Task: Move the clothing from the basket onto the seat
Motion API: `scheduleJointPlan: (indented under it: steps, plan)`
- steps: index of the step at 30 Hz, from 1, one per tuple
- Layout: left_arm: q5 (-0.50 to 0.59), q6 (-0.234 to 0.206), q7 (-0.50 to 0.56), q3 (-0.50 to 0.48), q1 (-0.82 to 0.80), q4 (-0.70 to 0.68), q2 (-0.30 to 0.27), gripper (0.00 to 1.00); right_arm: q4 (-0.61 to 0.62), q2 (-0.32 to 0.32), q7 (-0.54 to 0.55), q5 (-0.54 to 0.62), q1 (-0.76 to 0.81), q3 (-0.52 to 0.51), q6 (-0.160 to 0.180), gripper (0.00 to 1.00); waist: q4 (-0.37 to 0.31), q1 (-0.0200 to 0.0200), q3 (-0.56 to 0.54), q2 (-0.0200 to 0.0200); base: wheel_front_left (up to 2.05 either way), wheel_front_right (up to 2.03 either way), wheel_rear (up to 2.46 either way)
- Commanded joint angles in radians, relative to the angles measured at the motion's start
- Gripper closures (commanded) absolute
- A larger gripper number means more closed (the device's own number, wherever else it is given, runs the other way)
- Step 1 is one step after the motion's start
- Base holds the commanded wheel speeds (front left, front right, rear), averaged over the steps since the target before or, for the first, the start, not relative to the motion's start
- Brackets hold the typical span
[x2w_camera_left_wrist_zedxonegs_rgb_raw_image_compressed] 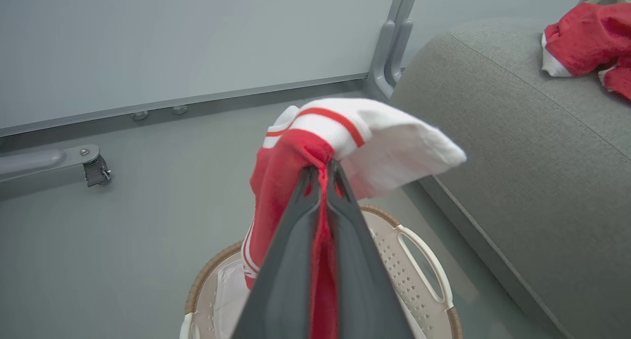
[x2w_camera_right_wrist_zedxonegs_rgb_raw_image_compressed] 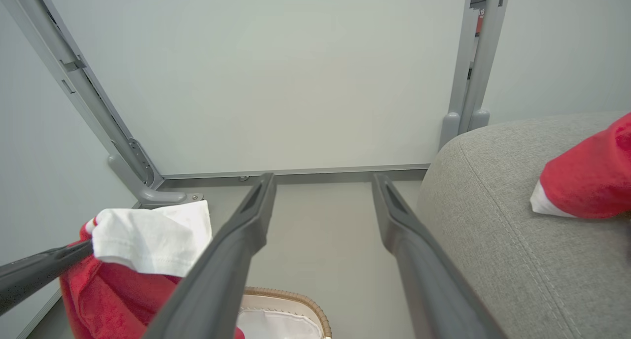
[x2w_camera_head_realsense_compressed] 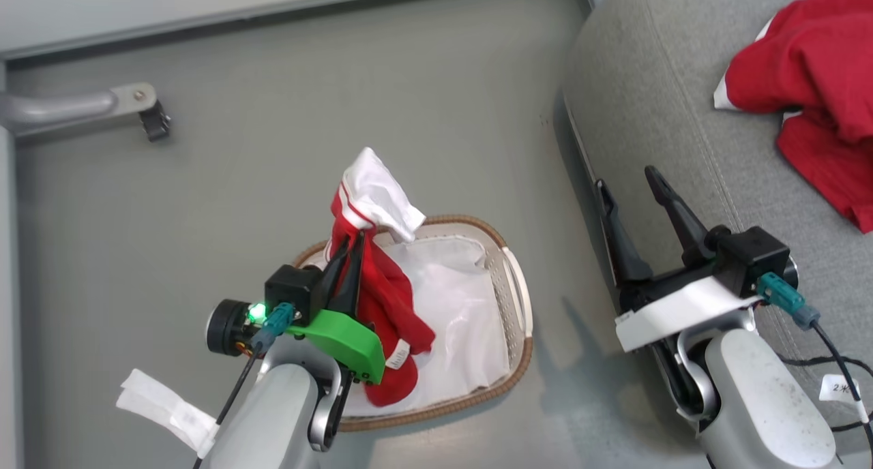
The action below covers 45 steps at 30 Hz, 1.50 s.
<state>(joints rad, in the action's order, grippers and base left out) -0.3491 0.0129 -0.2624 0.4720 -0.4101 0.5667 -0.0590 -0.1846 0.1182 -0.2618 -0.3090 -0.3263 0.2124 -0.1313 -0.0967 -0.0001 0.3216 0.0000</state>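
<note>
- Slippage is the main risk: the left gripper pinches only a fold of the red garment, so a quick swing could drop it on the floor.
- The hanging tail seems to touch the white liner in the basket and might drag it.
- The garment hangs over the basket, well apart from the seat.
- The right gripper hangs spread and empty near the seat's edge.

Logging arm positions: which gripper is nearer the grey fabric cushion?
Right: right gripper open at the edge of the grey fabric cushion; left gripper farther off, above the white perforated basket.
</note>
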Motion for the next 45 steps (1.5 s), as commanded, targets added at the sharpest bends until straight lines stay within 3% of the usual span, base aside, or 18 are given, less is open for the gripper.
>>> scheduleJointPlan:
  steps: [1,10,23,36,45]
  plan:
    - [0.022,0.011,-0.003,-0.019,0.023,-0.028,0.000,1.00,-0.004,0.002,-0.005,0.006,0.024,0.002,0.001,0.00,0.044,0.0001,-0.075,0.0000,0.00,0.00,0.00]
    - [0.062,0.051,-0.003,-0.114,0.037,-0.187,0.007,1.00,-0.029,-0.004,-0.005,0.013,0.084,0.023,0.001,0.00,0.054,0.0001,-0.145,0.0000,0.00,0.00,0.00]
    - [0.006,0.054,-0.003,-0.089,0.001,-0.354,0.007,1.00,-0.058,-0.022,-0.005,0.015,0.142,0.074,0.001,0.00,0.048,0.0001,-0.231,0.0000,0.00,0.00,0.00]
    - [-0.029,0.024,-0.003,0.018,-0.012,-0.415,0.007,1.00,0.017,-0.013,-0.005,-0.032,0.000,0.388,0.001,0.00,0.074,0.0001,-0.229,0.0000,0.00,0.00,0.00]
    - [-0.069,0.012,-0.003,0.109,-0.034,-0.434,0.007,1.00,-0.170,-0.054,-0.005,0.033,-0.142,0.436,0.001,0.00,0.138,0.0001,-0.218,0.0000,0.00,0.00,0.00]
